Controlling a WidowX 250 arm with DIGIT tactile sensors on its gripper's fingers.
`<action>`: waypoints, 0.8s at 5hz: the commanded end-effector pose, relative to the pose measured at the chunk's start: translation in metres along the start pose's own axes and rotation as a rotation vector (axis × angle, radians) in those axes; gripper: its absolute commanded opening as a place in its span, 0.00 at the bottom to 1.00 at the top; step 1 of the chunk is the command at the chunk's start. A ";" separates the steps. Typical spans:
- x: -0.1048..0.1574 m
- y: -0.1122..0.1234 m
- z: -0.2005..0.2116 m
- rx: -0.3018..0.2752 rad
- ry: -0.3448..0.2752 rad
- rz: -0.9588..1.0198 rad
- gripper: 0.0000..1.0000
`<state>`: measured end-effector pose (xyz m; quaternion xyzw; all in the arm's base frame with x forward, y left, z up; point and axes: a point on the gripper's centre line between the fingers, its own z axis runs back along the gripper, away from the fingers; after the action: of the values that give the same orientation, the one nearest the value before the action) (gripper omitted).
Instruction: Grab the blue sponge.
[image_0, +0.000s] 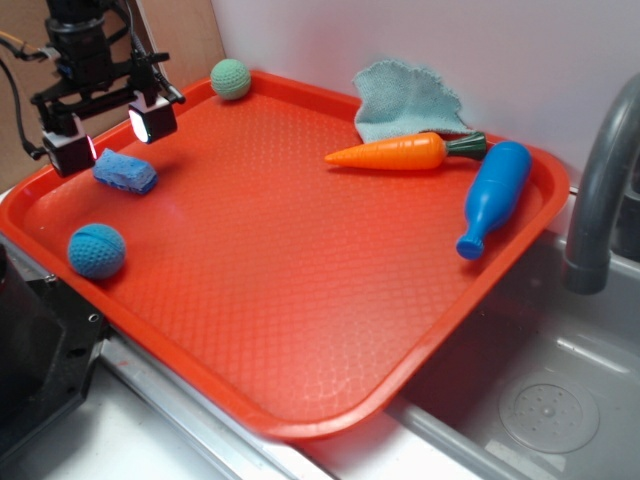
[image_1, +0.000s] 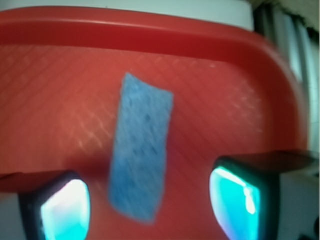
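Gripper above sponge, jaws apart.
The gripper (image_0: 104, 138) hangs over the blue sponge (image_0: 125, 171), fingers spread to either side, not touching it. The sponge lies flat on the red tray (image_0: 300, 280) near its left rim.

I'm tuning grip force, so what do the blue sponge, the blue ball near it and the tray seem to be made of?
The blue sponge looks like soft porous foam: matte, pitted, with ragged edges. The blue ball seems moulded rubber or soft plastic, going by its evenly dimpled surface. The tray looks like hard moulded plastic, with a glossy rim and a diamond-textured floor. The open tool hangs just above the sponge.
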<state>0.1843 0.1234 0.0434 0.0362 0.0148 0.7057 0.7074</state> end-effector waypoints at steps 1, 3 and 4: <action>-0.002 0.005 -0.036 0.039 -0.034 -0.054 0.10; -0.021 0.005 0.009 -0.044 -0.091 -0.284 0.00; -0.042 0.006 0.052 -0.073 -0.032 -0.537 0.00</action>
<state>0.1970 0.0731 0.0830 0.0220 0.0144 0.4891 0.8718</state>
